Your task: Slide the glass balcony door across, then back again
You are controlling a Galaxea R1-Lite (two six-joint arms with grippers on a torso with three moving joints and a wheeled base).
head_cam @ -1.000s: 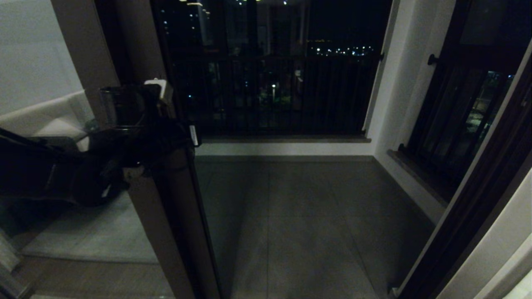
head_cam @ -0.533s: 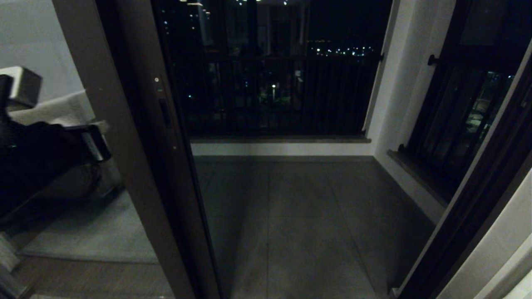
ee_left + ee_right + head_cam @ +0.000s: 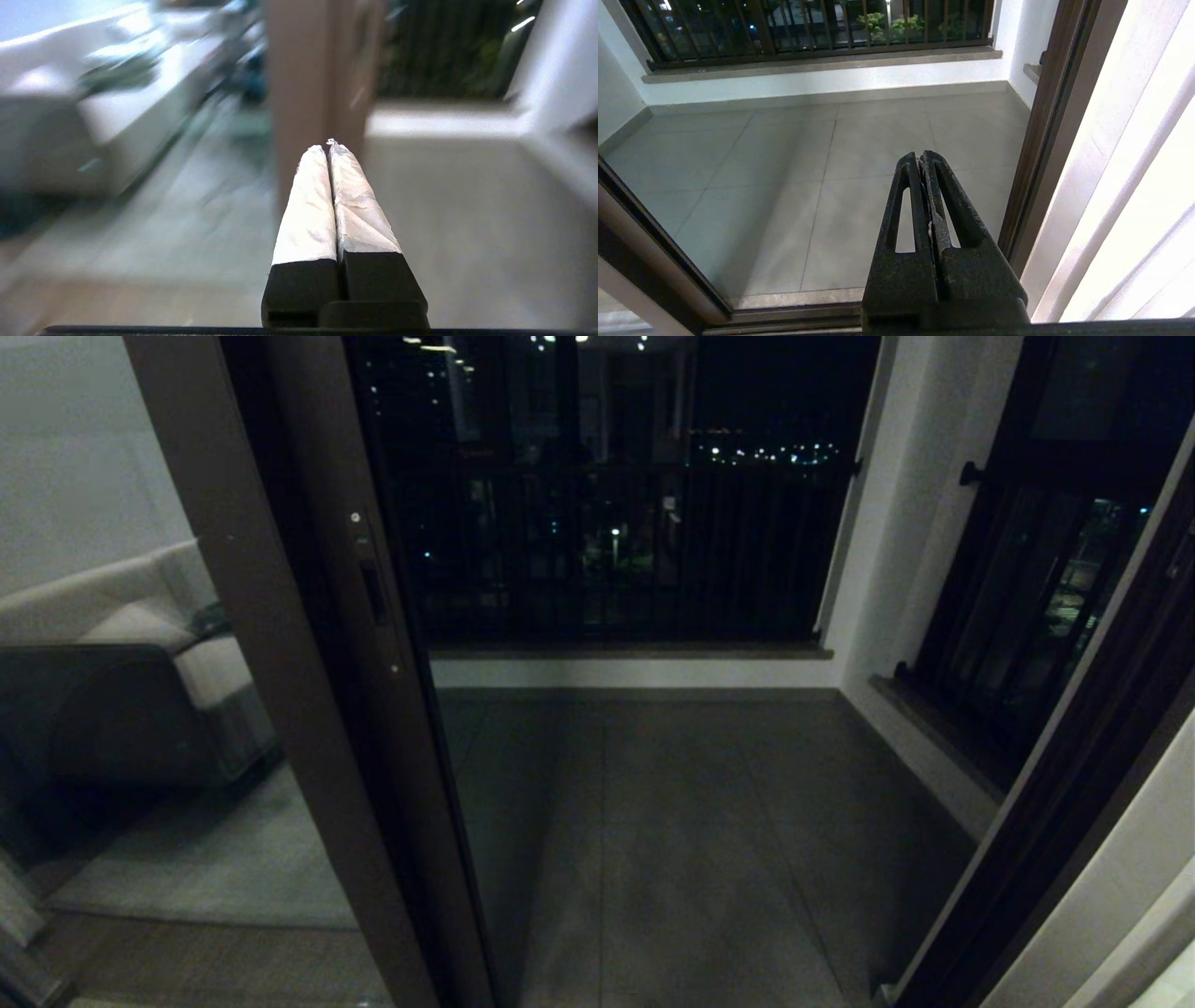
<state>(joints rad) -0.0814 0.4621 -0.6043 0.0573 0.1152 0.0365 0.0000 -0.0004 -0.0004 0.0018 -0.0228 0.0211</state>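
One clenched left hand (image 3: 329, 145) has left the glass balcony door (image 3: 308, 663)

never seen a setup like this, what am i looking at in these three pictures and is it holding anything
This is a two-armed robot standing at a balcony doorway at night. One picture comes from a camera on its head, looking forward and down; the other two come from cameras on its wrists, just behind the fingers.

In the head view, the brown-framed glass balcony door stands at the left, with its slot handle on the edge. Past it are the tiled balcony floor and a dark railing. A sofa shows through the glass.

Neither arm shows in the head view. The left gripper, its fingers wrapped in white, is shut on nothing and points toward the door's frame. The right gripper is also shut and empty, above the floor.
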